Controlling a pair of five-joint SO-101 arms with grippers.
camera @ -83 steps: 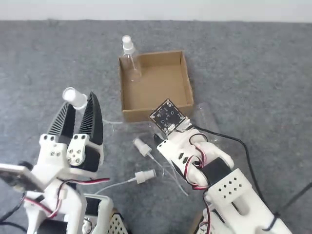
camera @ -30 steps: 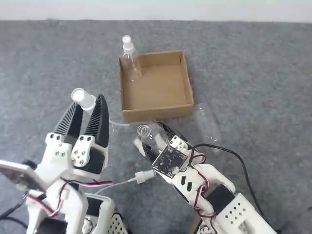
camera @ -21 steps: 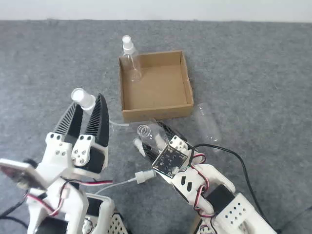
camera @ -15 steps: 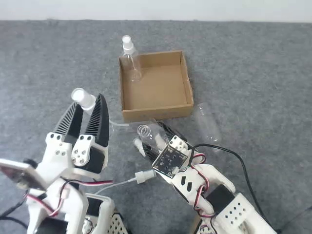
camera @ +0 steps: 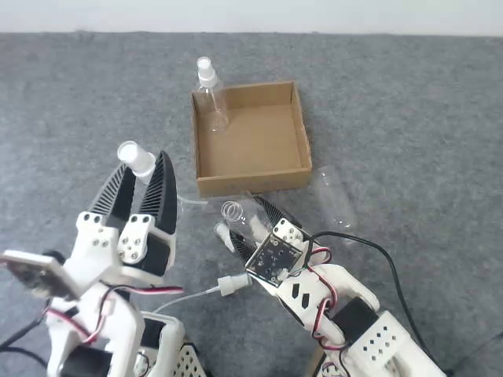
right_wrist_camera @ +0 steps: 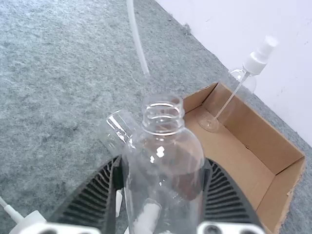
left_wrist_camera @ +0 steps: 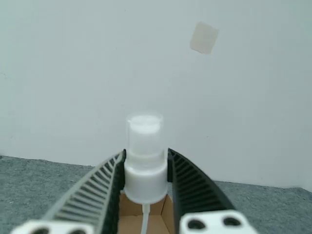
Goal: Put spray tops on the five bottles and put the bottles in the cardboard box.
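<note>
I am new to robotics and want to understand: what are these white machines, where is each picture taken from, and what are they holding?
These are two small robot arms at a grey table. One picture looks down from above; the other two come from cameras on the arms' wrists. The left arm's fingers grip a white spray top. The right arm's fingers grip a clear open bottle. One finished bottle stands in the cardboard box. On the surface lie another bottle and two loose spray tops.
</note>
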